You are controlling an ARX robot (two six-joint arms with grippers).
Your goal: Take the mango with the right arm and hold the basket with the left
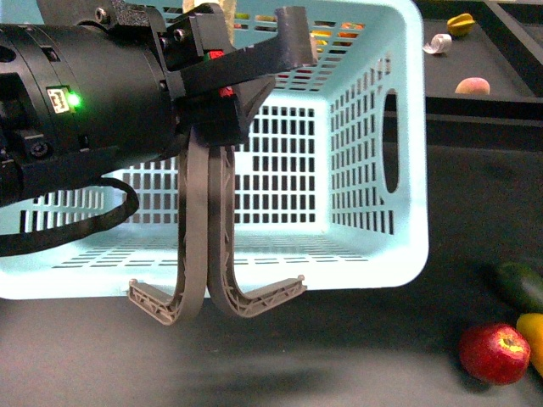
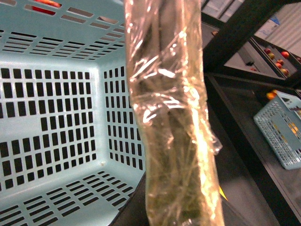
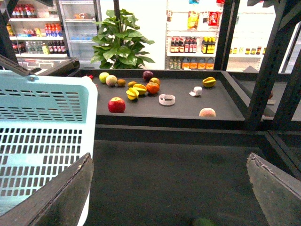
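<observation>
The light-turquoise basket (image 1: 373,153) is tipped with its open side toward the front view. My left gripper (image 1: 222,95), on the bulky black arm with a green light, is shut on the basket's two grey-brown handles (image 1: 208,254), which hang down together. The yellow mango (image 1: 533,339) lies at the right edge, half cut off, next to a red apple (image 1: 495,353) and a dark green fruit (image 1: 522,284). My right gripper (image 3: 171,188) is open and empty above the dark table, with the basket (image 3: 42,136) beside it. The mango does not show in the right wrist view.
A raised black shelf behind holds a peach (image 1: 473,86), a yellow fruit (image 1: 462,24) and a white tape roll (image 1: 439,42), and several more fruits (image 3: 141,89). Black frame posts (image 3: 263,70) stand at the right. A plastic-wrapped handle (image 2: 174,117) fills the left wrist view.
</observation>
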